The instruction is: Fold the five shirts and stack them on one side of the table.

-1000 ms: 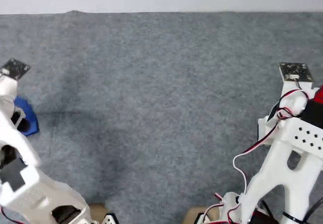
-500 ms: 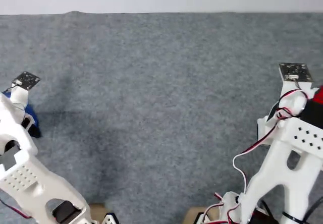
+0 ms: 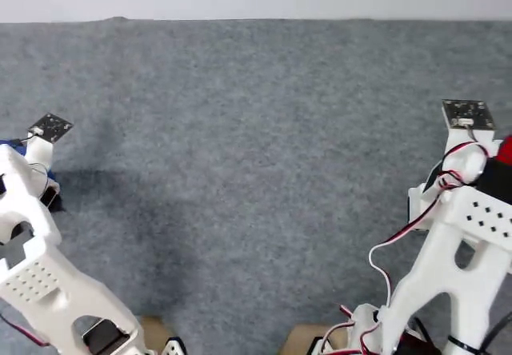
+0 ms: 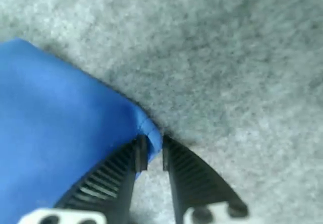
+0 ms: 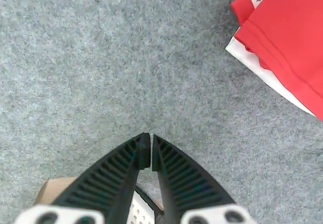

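At the left edge of the grey felt mat [image 3: 256, 131] lay a blue shirt [image 4: 60, 133], its corner pinched between the nearly closed jaws of the left gripper [image 4: 150, 151]. Over at the right edge, a red shirt [image 5: 287, 37] lay near the right gripper [image 5: 151, 148], whose jaws were pressed together over bare mat, holding nothing.

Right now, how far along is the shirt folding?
Done, seemingly: a red shirt lies on a white layer at the right side, perhaps a started stack. In hand: the left gripper pinches a corner of the blue shirt. The right gripper is shut on nothing over the grey mat. Left: I cannot count five shirts, so most folding likely remains.
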